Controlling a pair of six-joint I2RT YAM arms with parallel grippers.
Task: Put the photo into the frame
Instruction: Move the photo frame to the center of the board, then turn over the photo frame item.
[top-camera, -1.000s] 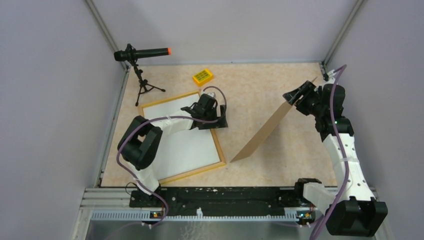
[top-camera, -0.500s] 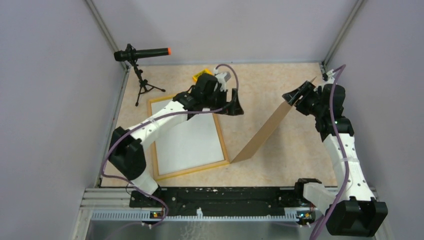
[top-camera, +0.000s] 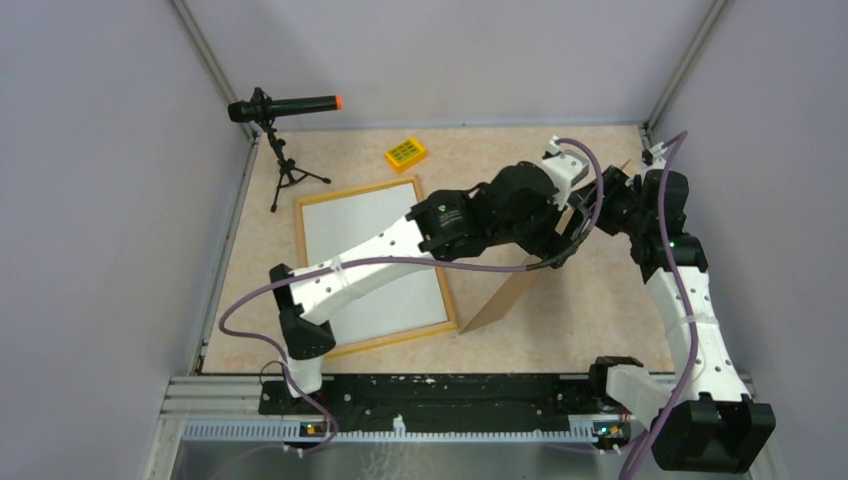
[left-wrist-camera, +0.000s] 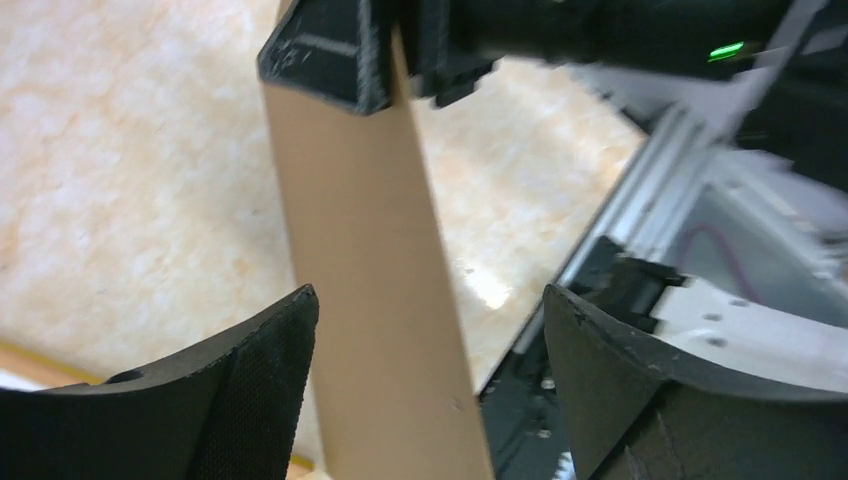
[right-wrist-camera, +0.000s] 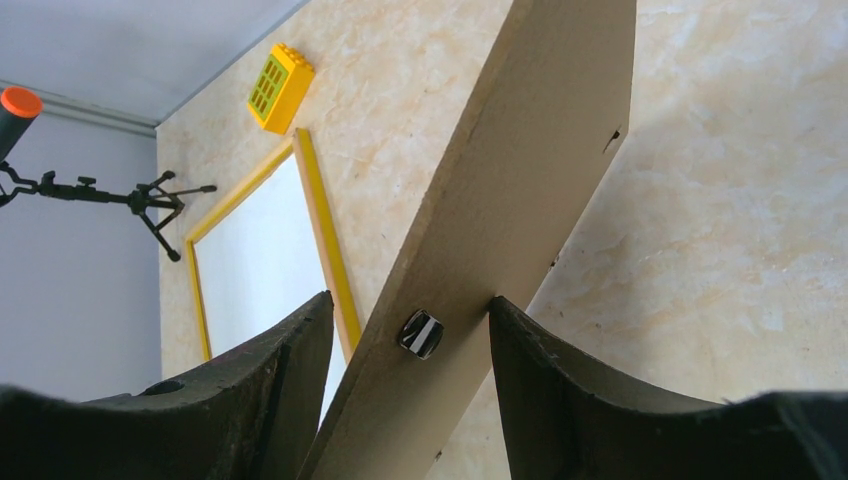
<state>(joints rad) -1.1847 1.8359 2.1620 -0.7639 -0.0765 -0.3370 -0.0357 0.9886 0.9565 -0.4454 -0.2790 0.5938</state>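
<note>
1. The left claw, jaws apart, straddles the brown board's edge; the right claw is clamped on its upper end, holding it tilted.
2. The photo lies white side up inside the frame on the tabletop, left of both claws; the left arm is nearer.

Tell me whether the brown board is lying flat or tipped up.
Tipped up: the brown board slants, lower corner on the table, upper end clamped in the right hand.
</note>
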